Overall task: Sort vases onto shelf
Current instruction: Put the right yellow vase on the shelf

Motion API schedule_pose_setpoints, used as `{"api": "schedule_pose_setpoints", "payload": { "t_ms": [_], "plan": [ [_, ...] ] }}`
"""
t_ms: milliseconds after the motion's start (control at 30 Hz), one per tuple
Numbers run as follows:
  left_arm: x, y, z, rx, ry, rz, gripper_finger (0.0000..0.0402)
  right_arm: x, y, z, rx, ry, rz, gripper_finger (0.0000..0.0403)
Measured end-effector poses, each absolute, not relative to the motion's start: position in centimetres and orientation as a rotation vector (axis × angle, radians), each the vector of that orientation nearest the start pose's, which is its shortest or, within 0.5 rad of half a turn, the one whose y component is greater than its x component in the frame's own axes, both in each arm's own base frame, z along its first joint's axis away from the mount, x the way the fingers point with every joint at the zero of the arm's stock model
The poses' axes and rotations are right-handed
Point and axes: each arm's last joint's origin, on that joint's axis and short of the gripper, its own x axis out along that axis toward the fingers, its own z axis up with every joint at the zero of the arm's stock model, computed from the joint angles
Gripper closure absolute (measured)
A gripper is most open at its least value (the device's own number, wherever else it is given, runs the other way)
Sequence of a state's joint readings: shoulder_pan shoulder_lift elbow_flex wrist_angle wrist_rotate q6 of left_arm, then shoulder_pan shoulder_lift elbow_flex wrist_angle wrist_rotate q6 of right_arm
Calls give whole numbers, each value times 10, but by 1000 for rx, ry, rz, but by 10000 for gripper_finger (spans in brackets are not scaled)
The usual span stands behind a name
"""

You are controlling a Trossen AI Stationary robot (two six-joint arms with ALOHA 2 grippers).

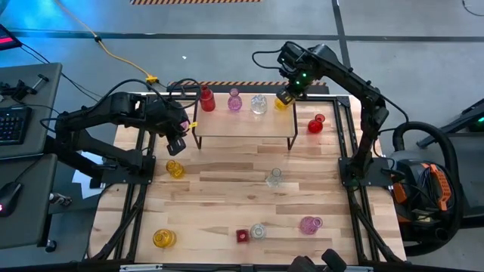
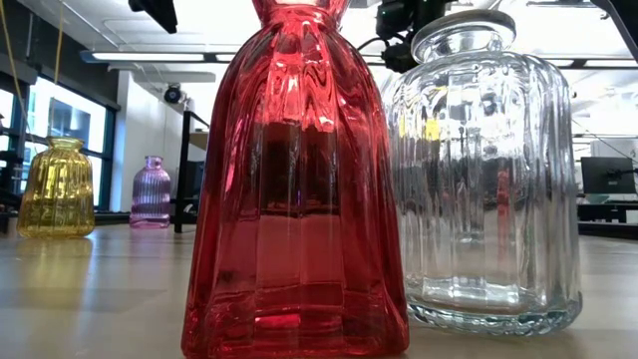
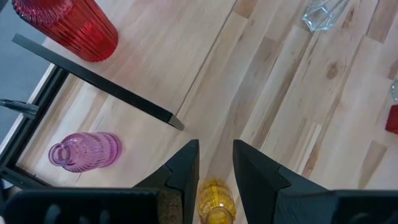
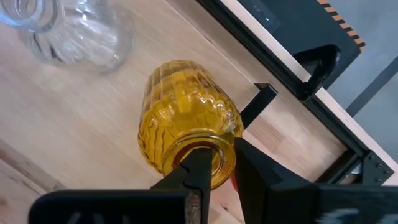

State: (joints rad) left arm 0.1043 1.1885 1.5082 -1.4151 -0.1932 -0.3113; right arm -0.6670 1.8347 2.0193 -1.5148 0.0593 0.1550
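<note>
Placement is the step in hand, I judge: my right gripper [image 1: 286,98] is at the shelf's 3 o'clock end, setting down a ribbed yellow glass vase [image 4: 186,121]. Largest first: the light wooden tabletop [image 1: 227,196] carries the small wood-plank shelf on thin black legs [image 1: 243,121] toward 12 o'clock, and on that plank stand a tall red glass vase [image 1: 206,99], a pink glass vase [image 1: 234,101] and a clear glass vase [image 1: 259,104], with my yellow one last in the row. More vases wait scattered on the table, from 3 o'clock round to 7 o'clock. My right fingers [image 4: 199,171] straddle one side of the yellow vase's rim, one inside the mouth and one outside, only slightly parted; whether they grip it I cannot tell. Next I would judge a clean release and a straight lift, so nothing tips. My left gripper [image 3: 216,163] hovers at 9 o'clock, part open and empty, above another yellow vase [image 3: 214,200].
</note>
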Motion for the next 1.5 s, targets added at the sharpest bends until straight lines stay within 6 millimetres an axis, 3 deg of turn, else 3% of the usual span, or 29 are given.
{"api": "schedule_pose_setpoints", "payload": {
  "t_ms": [767,1500],
  "plan": [
    [178,24,397,-221,1048,431,312,267,-207,371,511,1270,-716,359],
    [178,24,397,-221,1048,431,312,274,-213,373,469,1179,-713,359]
  ]
}}
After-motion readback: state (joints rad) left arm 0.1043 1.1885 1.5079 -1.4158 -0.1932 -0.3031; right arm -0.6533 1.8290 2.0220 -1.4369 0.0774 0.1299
